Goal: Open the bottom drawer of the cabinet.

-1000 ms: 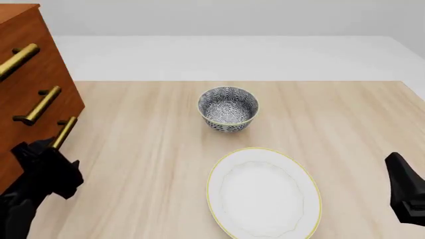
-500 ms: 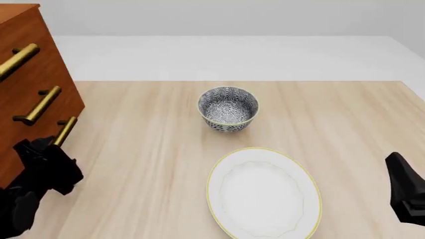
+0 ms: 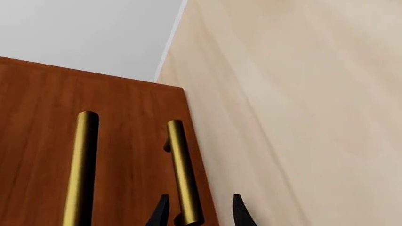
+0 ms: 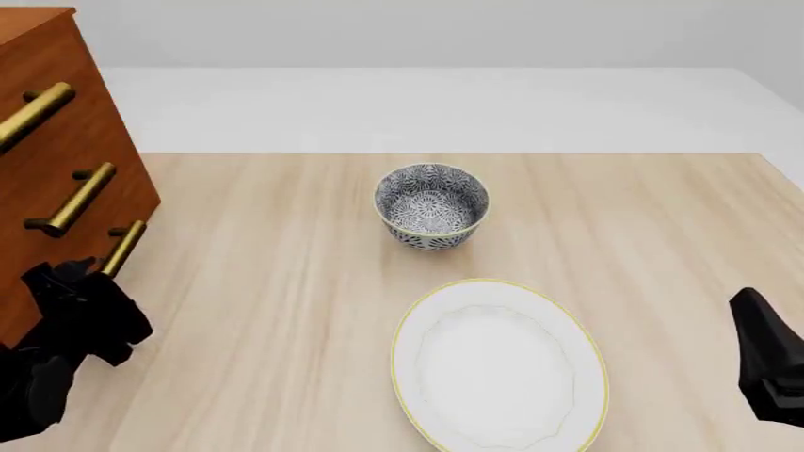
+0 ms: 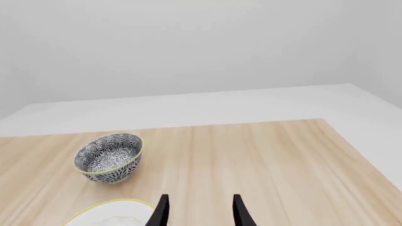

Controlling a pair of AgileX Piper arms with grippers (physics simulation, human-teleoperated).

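Observation:
The reddish-brown cabinet [image 4: 75,122] stands at the table's left edge, with three brass bar handles on its front. The bottom drawer's handle [image 4: 122,248] is the lowest one, nearest the table top. My left gripper [image 4: 86,282] is right at that handle. In the left wrist view the handle [image 3: 183,179] runs between the two fingertips, and the left gripper [image 3: 199,214] is open around it with a gap on each side. The drawer front looks flush with the cabinet. My right gripper [image 4: 754,315] hovers open at the table's right edge, holding nothing [image 5: 197,212].
A blue-patterned bowl [image 4: 431,205] sits mid-table. A white plate with a yellow rim [image 4: 500,365] lies nearer me. The middle drawer's handle [image 3: 80,169] runs parallel beside the bottom one. The table's far edge meets a pale floor.
My left gripper has crept a little left, closer to the cabinet front at the bottom handle. The right arm, bowl and plate have not moved.

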